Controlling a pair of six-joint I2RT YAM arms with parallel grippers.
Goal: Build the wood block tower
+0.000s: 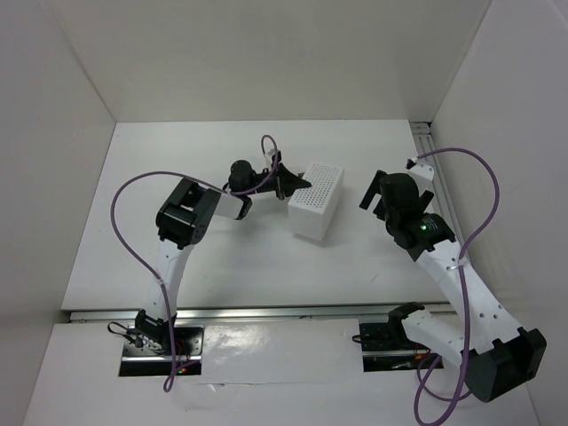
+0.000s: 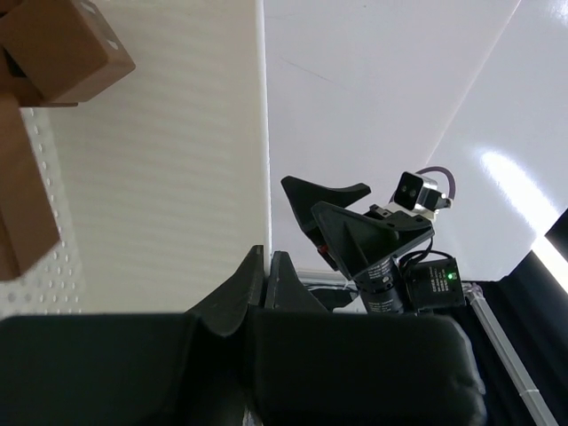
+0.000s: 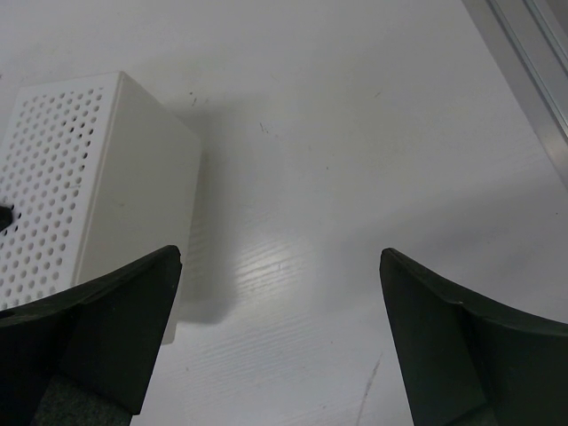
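Left wrist view, turned on its side: two reddish-brown wood blocks (image 2: pixel 62 44) sit at the upper left edge of the frame, against the perforated face of the white tray (image 2: pixel 160 177). The upper block is tilted, one corner pointing out. The lower block (image 2: pixel 22 195) is cut off by the frame edge. I cannot tell whether they touch or form a stack. From overhead the blocks are hidden from me.

They look like small solid cubes, so I judge them light, stiff and not fragile. Bare wood should give my pads fair grip. They are so small that a nudge could topple or scatter them. I would take one across two opposite flat faces, at mid-height, and keep it level.

My left claw (image 2: pixel 268 262) has its fingertips drawn almost together, with the thin edge of the tray's wall between them. My left arm (image 1: pixel 182 222) reaches forward and inward, wrist rolled over, its claw at the tray's left side.

My right claw (image 3: pixel 280 266) is spread wide and empty, over bare bench (image 3: pixel 355 133) just to the right of the tray and apart from it. My right arm (image 1: pixel 444 266) rises from its base at the near right and angles in toward the middle.
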